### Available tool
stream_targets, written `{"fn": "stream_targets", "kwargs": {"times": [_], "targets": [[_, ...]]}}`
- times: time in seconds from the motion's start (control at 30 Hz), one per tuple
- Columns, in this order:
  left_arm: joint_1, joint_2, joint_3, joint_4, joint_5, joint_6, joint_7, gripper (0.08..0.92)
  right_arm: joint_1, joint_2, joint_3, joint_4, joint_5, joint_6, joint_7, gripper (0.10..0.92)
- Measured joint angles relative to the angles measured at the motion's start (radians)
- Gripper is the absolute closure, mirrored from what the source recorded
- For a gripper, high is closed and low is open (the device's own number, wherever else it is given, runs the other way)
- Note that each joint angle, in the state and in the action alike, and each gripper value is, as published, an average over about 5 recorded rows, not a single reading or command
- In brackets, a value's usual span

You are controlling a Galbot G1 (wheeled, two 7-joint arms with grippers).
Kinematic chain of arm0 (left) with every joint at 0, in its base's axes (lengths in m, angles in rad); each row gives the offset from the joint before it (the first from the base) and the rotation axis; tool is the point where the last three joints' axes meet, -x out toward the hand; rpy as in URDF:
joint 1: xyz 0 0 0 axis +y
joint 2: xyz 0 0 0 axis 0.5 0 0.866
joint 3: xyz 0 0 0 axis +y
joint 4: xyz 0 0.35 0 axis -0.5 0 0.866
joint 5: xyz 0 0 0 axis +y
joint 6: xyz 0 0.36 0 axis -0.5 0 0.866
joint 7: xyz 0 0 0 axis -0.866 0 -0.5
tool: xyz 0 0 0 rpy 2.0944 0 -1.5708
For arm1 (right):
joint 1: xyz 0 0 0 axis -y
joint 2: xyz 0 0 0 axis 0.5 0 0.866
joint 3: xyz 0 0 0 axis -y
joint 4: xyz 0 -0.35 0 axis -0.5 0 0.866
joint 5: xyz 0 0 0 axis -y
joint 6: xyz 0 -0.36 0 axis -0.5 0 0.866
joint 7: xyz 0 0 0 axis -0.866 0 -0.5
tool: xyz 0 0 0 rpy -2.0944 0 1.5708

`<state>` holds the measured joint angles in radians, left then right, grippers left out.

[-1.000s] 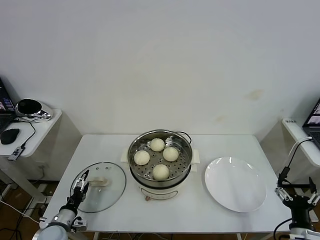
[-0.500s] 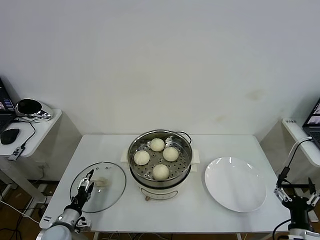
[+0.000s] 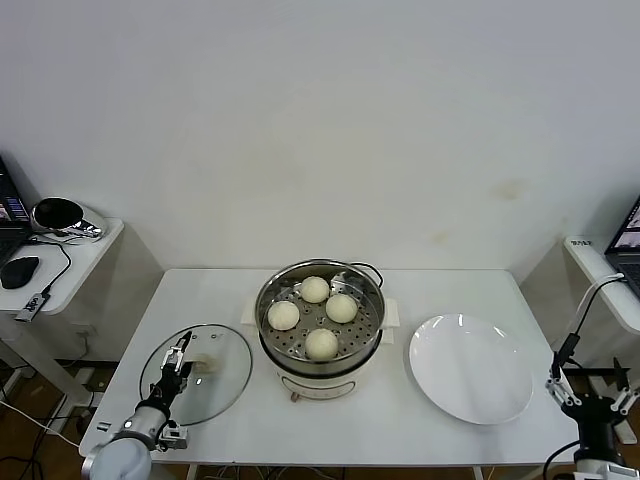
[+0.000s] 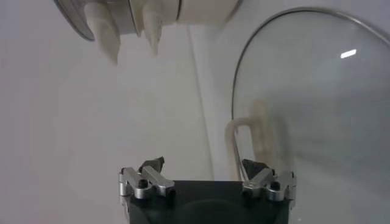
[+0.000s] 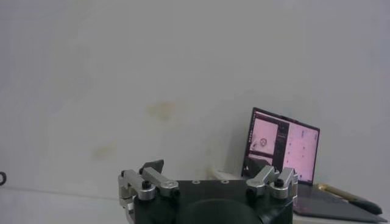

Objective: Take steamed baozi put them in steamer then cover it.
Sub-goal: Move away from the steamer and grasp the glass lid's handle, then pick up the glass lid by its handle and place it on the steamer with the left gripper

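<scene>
The steamer (image 3: 318,381) stands mid-table with four cream-white baozi on its perforated tray, one of them at the front (image 3: 321,343). The glass cover (image 3: 215,385) lies flat on the table to its left, with its cream handle (image 3: 205,362) on top. My left gripper (image 3: 179,354) is open and empty, low over the cover's left part, just short of the handle. In the left wrist view the left gripper (image 4: 201,167) points at the cover (image 4: 317,109) and the handle (image 4: 262,131), with the steamer's base (image 4: 201,7) beyond. My right gripper (image 3: 590,396) is open and empty past the table's right front corner.
A flat white plate (image 3: 470,368) lies right of the steamer. A side table (image 3: 60,262) with a mouse and cables stands at the left. A laptop (image 5: 281,146) sits on a stand at the right, in the right wrist view behind the right gripper (image 5: 207,171).
My left gripper has moved right over the cover, closer to its handle. My right gripper has sunk slightly. The baozi, steamer and cover have not moved.
</scene>
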<state>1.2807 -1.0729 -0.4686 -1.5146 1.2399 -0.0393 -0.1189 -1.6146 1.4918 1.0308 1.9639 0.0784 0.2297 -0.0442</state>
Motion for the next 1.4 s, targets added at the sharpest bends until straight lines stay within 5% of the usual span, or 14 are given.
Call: {"fn": "stream_targets", "kwargs": {"times": [0.23, 0.97, 1.4], "targets": [[-0.034, -0.009, 0.014, 0.037, -0.009, -0.001, -0.002, 0.227, -0.004, -0.001, -0.005, -0.001, -0.001, 0.002, -0.001, 0.203], [-0.058, -0.029, 0.001, 0.129, -0.054, -0.022, -0.069, 0.842, -0.006, -0.012, -0.007, 0.003, -0.002, 0.004, -0.006, 0.203], [0.039, 0.005, -0.069, -0.030, -0.133, 0.069, -0.072, 0.862, -0.005, -0.033, -0.032, 0.005, -0.017, 0.005, -0.006, 0.203]]}}
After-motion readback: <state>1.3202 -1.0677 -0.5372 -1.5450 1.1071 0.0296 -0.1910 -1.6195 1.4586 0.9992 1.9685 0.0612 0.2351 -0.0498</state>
